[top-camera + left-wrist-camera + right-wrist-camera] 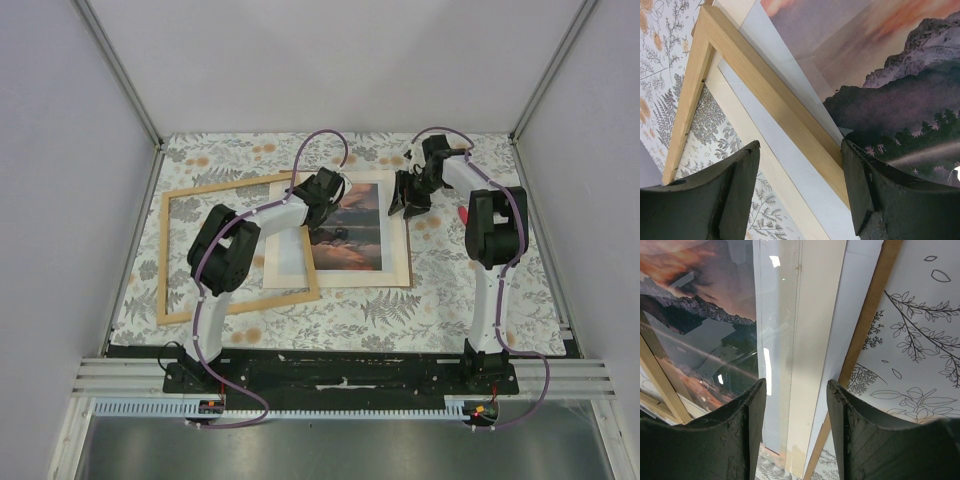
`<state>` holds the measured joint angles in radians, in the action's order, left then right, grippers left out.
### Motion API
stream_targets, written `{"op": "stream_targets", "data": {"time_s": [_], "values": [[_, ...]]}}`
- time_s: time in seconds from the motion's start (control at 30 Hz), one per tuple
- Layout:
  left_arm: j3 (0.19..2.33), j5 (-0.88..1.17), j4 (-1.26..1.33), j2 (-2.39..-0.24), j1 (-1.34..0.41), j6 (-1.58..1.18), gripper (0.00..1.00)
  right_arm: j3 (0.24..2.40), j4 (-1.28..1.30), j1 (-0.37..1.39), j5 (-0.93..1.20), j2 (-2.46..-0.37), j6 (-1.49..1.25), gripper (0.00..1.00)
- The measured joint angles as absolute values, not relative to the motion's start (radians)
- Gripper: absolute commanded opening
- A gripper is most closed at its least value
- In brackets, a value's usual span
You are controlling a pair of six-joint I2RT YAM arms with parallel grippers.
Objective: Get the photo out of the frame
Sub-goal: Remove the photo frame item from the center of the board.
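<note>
The photo (350, 228), a sunset mountain print on white paper, lies mid-table in a stack with a cream mat (395, 272). The thin tan wooden frame (163, 260) lies tilted at the left, its right strip overlapping the stack. My left gripper (325, 200) is open and empty, and its jaws straddle that frame strip (765, 85) beside the photo (880, 65). My right gripper (408, 205) is open and empty over the stack's right edge. There the right wrist view shows the photo (695, 295) under a shiny clear pane, the mat (815, 315) and a brown board edge (872, 305).
A floral cloth (460, 300) covers the table. Grey walls with metal posts close in the left, right and back. A black strip (340, 365) runs along the near edge by the arm bases.
</note>
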<state>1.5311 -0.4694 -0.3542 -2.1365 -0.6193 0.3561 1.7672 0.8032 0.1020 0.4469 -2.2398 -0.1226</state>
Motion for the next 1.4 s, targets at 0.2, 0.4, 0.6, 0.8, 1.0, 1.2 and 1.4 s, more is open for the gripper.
{"op": "stream_targets", "data": {"time_s": [0.2,0.4,0.6,0.8,1.0,1.2,1.4], "values": [[1.518,-0.468,-0.345,-2.128,-0.619,0.356,0.73,1.777,0.818,0.123,0.422,-2.24,-0.119,0.58],[1.5,-0.459,-0.356,-2.111,-0.619,0.356,0.73,1.793,0.845,0.175,0.406,-2.247,-0.114,0.58],[1.466,-0.461,-0.376,-2.083,-0.617,0.356,0.73,1.805,0.854,0.184,0.492,-2.267,-0.119,0.58],[1.445,-0.461,-0.421,-2.055,-0.619,0.358,0.75,1.805,0.837,0.199,0.58,-2.283,-0.138,0.59],[1.445,-0.459,-0.438,-2.033,-0.619,0.358,0.75,1.792,0.79,0.258,0.684,-2.294,-0.169,0.59],[1.446,-0.442,-0.444,-2.032,-0.619,0.358,0.75,1.736,0.719,0.281,0.844,-2.294,-0.221,0.59],[1.433,-0.426,-0.447,-2.04,-0.623,0.357,0.75,1.711,0.666,0.271,0.962,-2.294,-0.255,0.58]]}}
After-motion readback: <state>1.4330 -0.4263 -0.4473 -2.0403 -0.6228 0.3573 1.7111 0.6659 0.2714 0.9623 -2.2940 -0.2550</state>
